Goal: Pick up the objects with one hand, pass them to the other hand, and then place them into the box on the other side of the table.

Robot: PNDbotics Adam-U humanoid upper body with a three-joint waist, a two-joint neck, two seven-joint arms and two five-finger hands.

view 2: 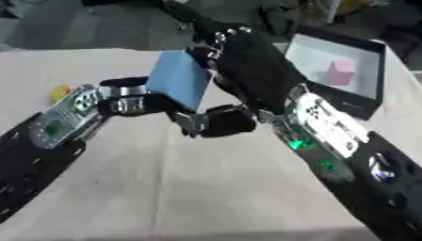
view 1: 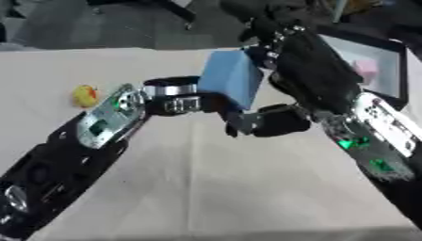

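A light blue block (view 1: 231, 80) is held up above the middle of the table, between my two hands. My left hand (view 1: 185, 101) comes in from the lower left, and its fingers curl under and behind the block's lower edge. My right hand (view 1: 309, 70) reaches from the right, with fingers open beside the block's top right side. A black-rimmed box (view 2: 362, 106) stands at the table's far right with a pink cube (view 2: 339, 71) inside. A small yellow object (view 1: 84, 95) lies on the table at the left.
The beige table top (view 1: 214, 188) stretches from under the arms to the near edge. Dark floor and dim equipment lie beyond the far edge.
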